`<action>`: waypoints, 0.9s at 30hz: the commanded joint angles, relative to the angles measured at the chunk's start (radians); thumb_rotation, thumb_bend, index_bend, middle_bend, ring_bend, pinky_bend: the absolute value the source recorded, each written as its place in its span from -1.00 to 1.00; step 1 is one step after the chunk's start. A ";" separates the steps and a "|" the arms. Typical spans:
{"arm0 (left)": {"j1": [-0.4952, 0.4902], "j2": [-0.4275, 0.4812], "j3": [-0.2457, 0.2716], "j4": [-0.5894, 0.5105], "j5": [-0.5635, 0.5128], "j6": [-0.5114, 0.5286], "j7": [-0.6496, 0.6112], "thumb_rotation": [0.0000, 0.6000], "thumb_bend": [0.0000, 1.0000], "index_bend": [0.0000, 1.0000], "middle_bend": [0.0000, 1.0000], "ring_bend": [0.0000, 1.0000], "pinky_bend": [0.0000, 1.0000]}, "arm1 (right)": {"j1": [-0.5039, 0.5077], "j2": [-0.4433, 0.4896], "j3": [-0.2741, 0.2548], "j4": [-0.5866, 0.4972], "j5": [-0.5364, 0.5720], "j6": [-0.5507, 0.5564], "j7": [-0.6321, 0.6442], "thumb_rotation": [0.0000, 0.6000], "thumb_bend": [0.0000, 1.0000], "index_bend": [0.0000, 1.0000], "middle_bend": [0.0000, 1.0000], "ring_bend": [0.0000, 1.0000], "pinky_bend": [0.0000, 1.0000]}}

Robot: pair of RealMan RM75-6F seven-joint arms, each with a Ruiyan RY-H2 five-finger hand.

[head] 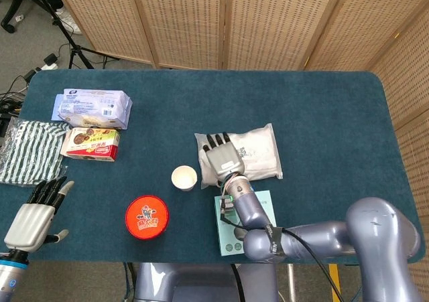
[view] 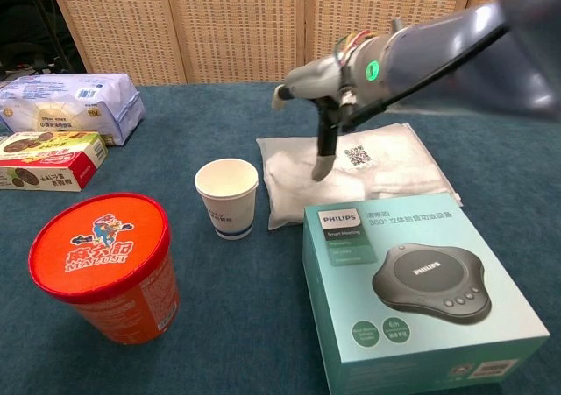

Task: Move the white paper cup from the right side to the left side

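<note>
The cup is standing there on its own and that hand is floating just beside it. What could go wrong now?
The paper cup stands upright and light, so a brush from the right hand swinging back could tip it. The red tub and the teal box stand close on either side, leaving little room. The open left hand is far off, so it cannot steady anything.

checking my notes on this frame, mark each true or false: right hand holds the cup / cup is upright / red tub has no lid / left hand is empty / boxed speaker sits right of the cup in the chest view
1. The right hand holds the white paper cup: false. It is apart from the cup, over the white pouch.
2. The cup stands upright: true.
3. The red tub has no lid: false, its red lid is on.
4. The left hand holds nothing: true.
5. The boxed speaker sits right of the cup: true.
</note>
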State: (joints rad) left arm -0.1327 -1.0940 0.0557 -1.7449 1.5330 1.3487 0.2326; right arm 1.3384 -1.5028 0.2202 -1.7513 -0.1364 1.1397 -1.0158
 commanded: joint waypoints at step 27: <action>-0.059 -0.086 -0.057 -0.025 -0.046 -0.047 0.120 1.00 -0.94 -1.00 -1.00 -1.00 -1.00 | -0.853 0.331 -0.397 0.038 -1.078 0.449 0.764 1.00 -0.58 -0.84 -1.00 -1.00 -1.00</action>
State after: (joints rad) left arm -0.1858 -1.1779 0.0049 -1.7627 1.4842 1.3024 0.3478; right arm 0.5420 -1.1371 -0.1453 -1.7657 -1.1661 1.5372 -0.2859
